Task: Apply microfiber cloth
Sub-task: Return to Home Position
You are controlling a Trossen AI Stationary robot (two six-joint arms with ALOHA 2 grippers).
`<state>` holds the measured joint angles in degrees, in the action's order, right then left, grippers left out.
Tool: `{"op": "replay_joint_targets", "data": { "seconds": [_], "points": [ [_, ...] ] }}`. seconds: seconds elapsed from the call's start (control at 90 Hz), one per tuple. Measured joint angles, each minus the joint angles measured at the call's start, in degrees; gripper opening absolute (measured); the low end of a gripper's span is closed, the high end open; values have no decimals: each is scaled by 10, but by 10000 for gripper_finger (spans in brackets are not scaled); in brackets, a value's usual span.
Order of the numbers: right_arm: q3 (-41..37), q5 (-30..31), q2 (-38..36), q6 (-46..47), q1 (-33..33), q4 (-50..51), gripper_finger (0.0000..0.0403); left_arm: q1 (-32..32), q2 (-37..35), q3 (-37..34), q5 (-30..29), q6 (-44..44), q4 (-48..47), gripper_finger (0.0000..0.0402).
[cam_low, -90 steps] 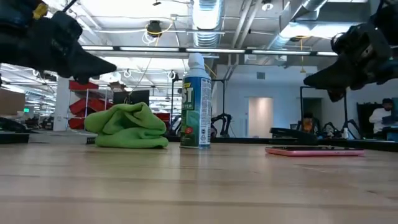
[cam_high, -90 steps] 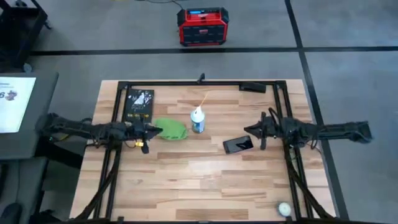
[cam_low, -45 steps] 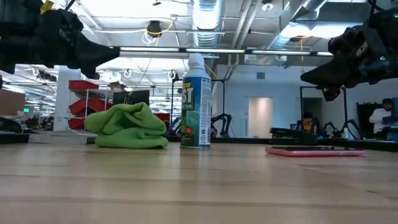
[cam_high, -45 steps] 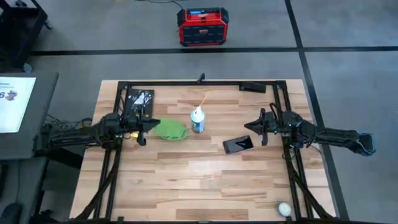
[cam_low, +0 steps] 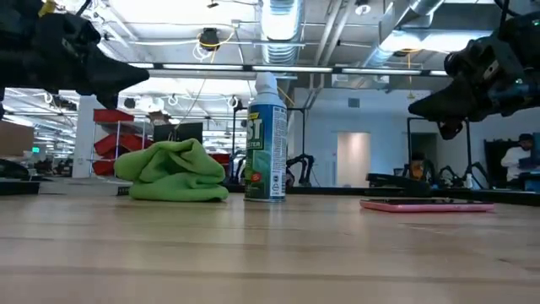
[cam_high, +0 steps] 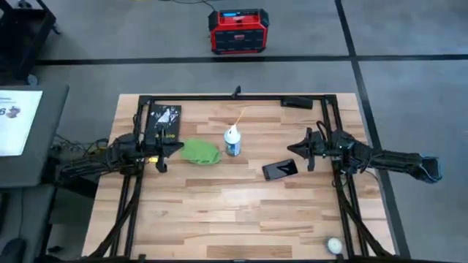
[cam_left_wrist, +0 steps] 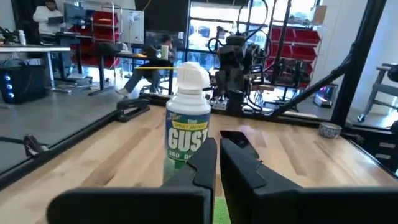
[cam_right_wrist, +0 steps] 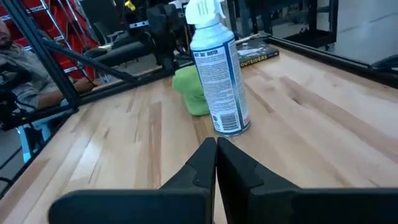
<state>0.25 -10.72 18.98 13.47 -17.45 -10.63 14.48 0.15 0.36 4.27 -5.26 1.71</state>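
The lime-green microfiber cloth (cam_high: 199,151) lies bunched on the table, just left of a white-capped spray can (cam_high: 232,142); it also shows in the low view (cam_low: 173,171) and the right wrist view (cam_right_wrist: 193,90). My left gripper (cam_high: 178,148) hovers shut above the cloth's left edge, well clear of it (cam_low: 139,76), pointing at the can (cam_left_wrist: 186,130). My right gripper (cam_high: 295,150) hangs shut in the air (cam_low: 418,105) right of the can, above the far end of a dark phone (cam_high: 280,170) lying flat.
A black book (cam_high: 163,123) with yellow lettering lies at the far left, behind the cloth. A black frame rail (cam_high: 234,97) runs along the table's far edge and sides. A small white round object (cam_high: 334,245) sits at the near right corner.
My left gripper has risen a little and drawn back toward the table's left edge, away from the cloth. The cloth, can and phone have stayed where they were.
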Motion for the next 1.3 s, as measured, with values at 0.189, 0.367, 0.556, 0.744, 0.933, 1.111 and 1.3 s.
{"op": "replay_joint_targets", "data": {
  "seconds": [0.189, 0.367, 0.556, 0.744, 0.933, 1.111, 1.3],
  "points": [
    [0, 0, 0, -3, 0, 2, 0, 0, 0, 0, -1, 2, -1, 0],
    [4, 0, -26, -16, 0, -12, 0, 0, 0, 0, -3, 0, -1, 0],
    [47, 1, -101, -31, 0, 119, 0, 0, 1, 0, -5, 0, -2, 0],
    [77, 6, -189, -25, 0, 249, 0, 0, 1, 0, -12, 1, -3, 0],
    [59, 28, -189, -24, 0, 233, 0, 0, 1, 0, -20, -1, -6, 0],
    [37, 34, -189, -17, 0, 186, 0, 0, 1, 0, -20, -4, -6, 0],
    [33, 35, -189, -20, 0, 173, 0, 0, 1, 0, -20, -4, -6, 0]
  ]
}}
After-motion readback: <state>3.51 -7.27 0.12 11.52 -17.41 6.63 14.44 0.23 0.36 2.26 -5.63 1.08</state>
